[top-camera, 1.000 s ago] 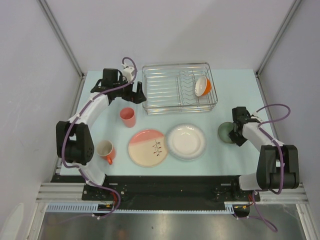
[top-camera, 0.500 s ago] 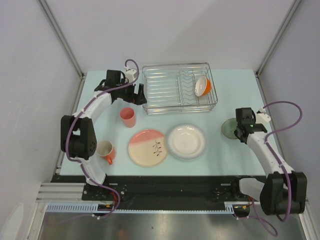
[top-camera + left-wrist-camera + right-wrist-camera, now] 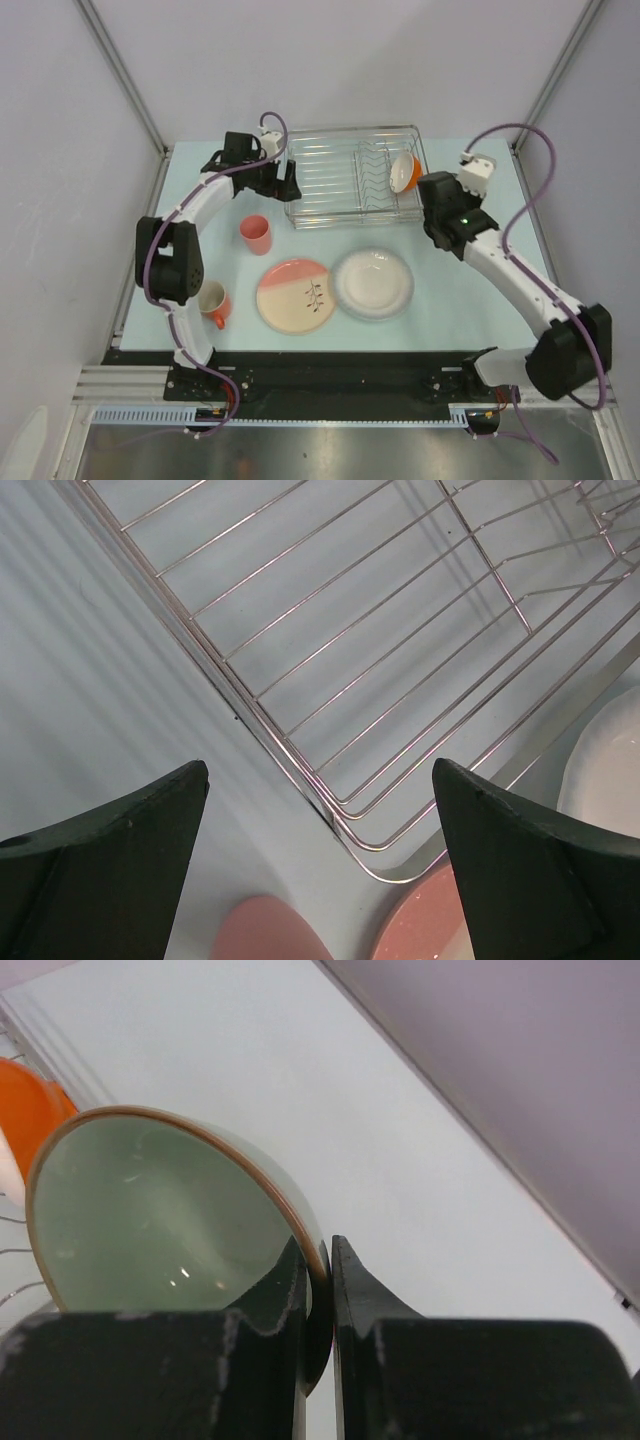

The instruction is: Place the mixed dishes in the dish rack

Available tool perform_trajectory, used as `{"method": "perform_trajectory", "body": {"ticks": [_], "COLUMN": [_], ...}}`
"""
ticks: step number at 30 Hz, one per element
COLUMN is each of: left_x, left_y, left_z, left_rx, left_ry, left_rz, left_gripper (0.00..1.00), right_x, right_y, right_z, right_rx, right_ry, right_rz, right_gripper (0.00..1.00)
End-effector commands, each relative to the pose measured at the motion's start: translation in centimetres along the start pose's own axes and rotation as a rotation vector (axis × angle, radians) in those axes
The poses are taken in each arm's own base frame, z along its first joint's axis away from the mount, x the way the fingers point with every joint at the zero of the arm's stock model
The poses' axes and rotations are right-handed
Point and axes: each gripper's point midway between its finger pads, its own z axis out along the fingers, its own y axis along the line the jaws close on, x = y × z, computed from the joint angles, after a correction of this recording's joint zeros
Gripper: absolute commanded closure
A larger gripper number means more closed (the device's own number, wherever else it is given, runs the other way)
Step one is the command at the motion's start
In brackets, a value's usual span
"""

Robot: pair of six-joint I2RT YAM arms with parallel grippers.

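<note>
1. Only one dish is seen loaded so far: an orange-and-white bowl [image 3: 405, 172] is propped on its side in the plate slots at the right end of the dish rack [image 3: 330, 195].
2. The small green bowl [image 3: 150, 1220] is pinched by its rim between the right jaws and is held just beside the rack's right end, so it's judged to be next in.
3. The left jaws are spread wide with nothing between them, parked over the rack's near-left corner.
4. Four pieces are left out on the bench [image 3: 440, 310]: the salmon-pink tumbler [image 3: 255, 234], the orange mug [image 3: 212, 300], the pink-and-cream plate [image 3: 295, 296] and, right beside it, the white plate [image 3: 372, 283].
5. Progress is reckoned at one of six, nearly two. The upright slots are needed for both plates, and one end is already taken by that bowl.
</note>
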Motion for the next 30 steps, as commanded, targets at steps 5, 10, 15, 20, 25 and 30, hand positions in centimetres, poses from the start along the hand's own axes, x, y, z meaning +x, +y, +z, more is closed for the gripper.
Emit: {"method": "perform_trajectory", "body": {"ticks": [5, 10, 15, 20, 25, 30], "left_x": [-2.0, -1.8, -1.2, -1.2, -1.3, -0.9], "left_y": [-1.1, -1.1, -0.9, -0.8, -0.9, -0.8], "left_z": [-0.7, -0.4, -0.2, -0.4, -0.9, -0.9], "left_rx": [-0.009, -0.004, -0.011, -0.021, -0.024, -0.026], "left_ry": [-0.041, -0.032, -0.023, -0.02, -0.03, -0.023], "left_rz": [0.041, 0.04, 0.058, 0.079, 0.096, 0.101], "left_gripper": [0.0, 0.0, 0.0, 0.01, 0.0, 0.0], "right_x": [-6.2, -6.6, -6.4, -5.8, -3.9, -2.2], "right_y": [4.7, 7.3, 10.2, 12.2, 12.8, 12.5], "right_z": [1.6, 2.5, 3.1, 3.4, 4.1, 4.8], "right_rx": [0.097, 0.09, 0.072, 0.082, 0.104, 0.127], "right_ry": [-0.221, -0.238, -0.251, -0.256, -0.232, -0.197], "right_rz": [-0.022, -0.063, -0.112, -0.181, -0.261, -0.332], "right_gripper": [1.0, 1.0, 1.0, 1.0, 1.0, 1.0]}}
